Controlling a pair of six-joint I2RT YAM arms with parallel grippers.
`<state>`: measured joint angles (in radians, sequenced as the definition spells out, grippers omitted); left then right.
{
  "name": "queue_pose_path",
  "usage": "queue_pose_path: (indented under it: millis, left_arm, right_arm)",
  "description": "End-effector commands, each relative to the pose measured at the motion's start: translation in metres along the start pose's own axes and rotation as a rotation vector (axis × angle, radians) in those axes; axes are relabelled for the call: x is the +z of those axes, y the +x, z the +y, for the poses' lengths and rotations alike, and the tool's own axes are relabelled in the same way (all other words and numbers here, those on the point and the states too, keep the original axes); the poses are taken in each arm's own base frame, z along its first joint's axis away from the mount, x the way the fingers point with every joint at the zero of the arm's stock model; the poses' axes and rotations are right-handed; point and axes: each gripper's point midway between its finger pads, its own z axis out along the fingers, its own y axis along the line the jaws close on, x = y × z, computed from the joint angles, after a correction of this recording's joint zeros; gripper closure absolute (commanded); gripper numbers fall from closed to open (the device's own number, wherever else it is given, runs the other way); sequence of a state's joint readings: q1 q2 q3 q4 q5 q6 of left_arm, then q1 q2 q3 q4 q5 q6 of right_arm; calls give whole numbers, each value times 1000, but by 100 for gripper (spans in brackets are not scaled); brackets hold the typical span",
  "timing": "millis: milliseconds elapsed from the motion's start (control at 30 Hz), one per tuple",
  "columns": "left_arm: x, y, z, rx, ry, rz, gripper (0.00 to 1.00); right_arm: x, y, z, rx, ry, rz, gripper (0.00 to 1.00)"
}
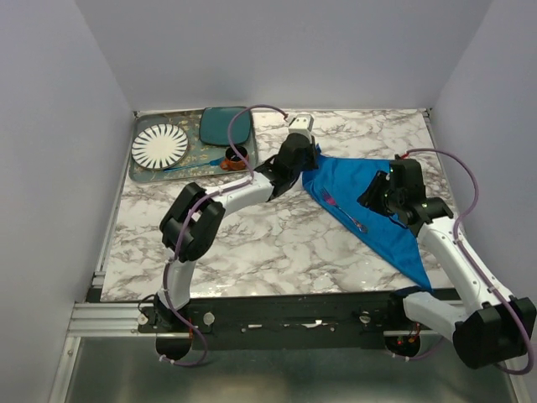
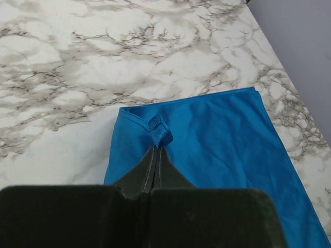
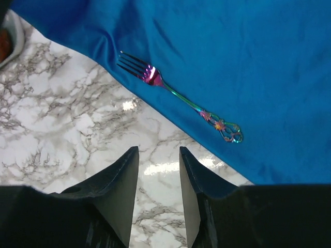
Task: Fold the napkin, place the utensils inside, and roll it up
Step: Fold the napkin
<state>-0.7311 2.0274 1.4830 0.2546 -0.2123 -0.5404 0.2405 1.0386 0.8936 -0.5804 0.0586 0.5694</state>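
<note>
Pinching the soft blue napkin (image 2: 217,134) by a fold, the left gripper (image 2: 156,150) is closed tight, clear only from its wrist. The right gripper (image 3: 159,155) hangs half open, empty, near the shiny fork (image 3: 178,95) on the cloth.

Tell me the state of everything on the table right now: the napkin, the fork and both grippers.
napkin: folded into a triangle, lying partly on the table, one corner lifted.
fork: lying on the napkin near its long edge, not held.
left gripper: jaws shut, pinching the napkin's edge near a corner.
right gripper: jaws open, empty, over bare table beside the fork.
</note>
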Motion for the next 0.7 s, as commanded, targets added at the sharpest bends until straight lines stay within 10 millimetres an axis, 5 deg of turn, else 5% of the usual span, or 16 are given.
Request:
queue_pose_path:
  millis: [0, 400, 667]
  left_arm:
    - [-17, -4, -18, 105, 18, -22, 100]
    - [-37, 8, -85, 98, 159, -2, 100]
    - [-45, 17, -113, 70, 228, 32, 100]
  right_arm:
    - [18, 30, -1, 82, -43, 136, 58]
    - [59, 58, -15, 182, -82, 253, 76]
    - [79, 65, -25, 179, -59, 303, 74]
